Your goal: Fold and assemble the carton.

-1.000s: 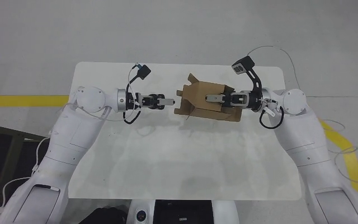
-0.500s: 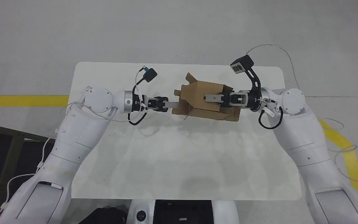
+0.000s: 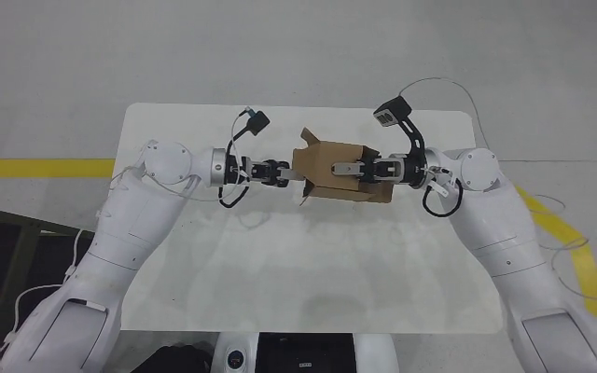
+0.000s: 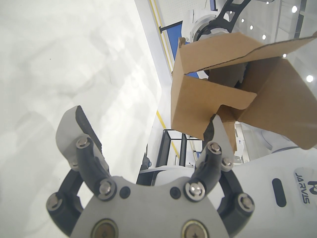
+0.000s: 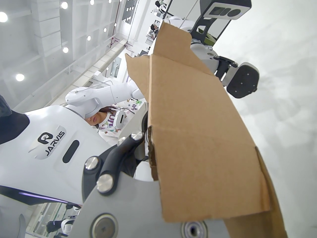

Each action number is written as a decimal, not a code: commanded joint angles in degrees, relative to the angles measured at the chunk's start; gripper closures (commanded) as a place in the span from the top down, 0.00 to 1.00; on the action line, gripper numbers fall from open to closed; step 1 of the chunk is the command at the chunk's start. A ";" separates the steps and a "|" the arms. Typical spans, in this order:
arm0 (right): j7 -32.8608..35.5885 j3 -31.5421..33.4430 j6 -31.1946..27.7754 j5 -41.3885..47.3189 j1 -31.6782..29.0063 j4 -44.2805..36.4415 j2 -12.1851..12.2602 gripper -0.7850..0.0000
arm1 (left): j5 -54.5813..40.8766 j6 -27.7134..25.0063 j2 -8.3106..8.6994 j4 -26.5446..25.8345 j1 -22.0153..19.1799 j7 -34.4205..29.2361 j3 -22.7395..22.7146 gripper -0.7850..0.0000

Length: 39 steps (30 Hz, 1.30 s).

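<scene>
Pointing open flaps at the left claw [image 3: 287,172] — carton [image 3: 326,157], long axis side-to-side.

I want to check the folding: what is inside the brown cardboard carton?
The brown cardboard carton shows bare inner walls and a folded-in flap at its open end. Deeper in sits a pale shape, too covered to identify; the far end is hidden.

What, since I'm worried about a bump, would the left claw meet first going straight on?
The carton: the open left claw points at its near end flap and seems to touch the flap's edge.
</scene>
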 commanded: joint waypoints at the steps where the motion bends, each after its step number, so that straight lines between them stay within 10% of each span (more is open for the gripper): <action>1: 0.04 -0.25 0.04 0.13 -0.02 -0.24 -0.02 0.00 | -0.14 0.03 -0.07 0.05 -0.15 0.03 0.12 1.00; 39: -4.46 1.31 -4.25 2.98 0.64 4.62 0.32 0.00 | -0.28 -1.04 0.00 0.90 -0.46 -0.07 -1.60 1.00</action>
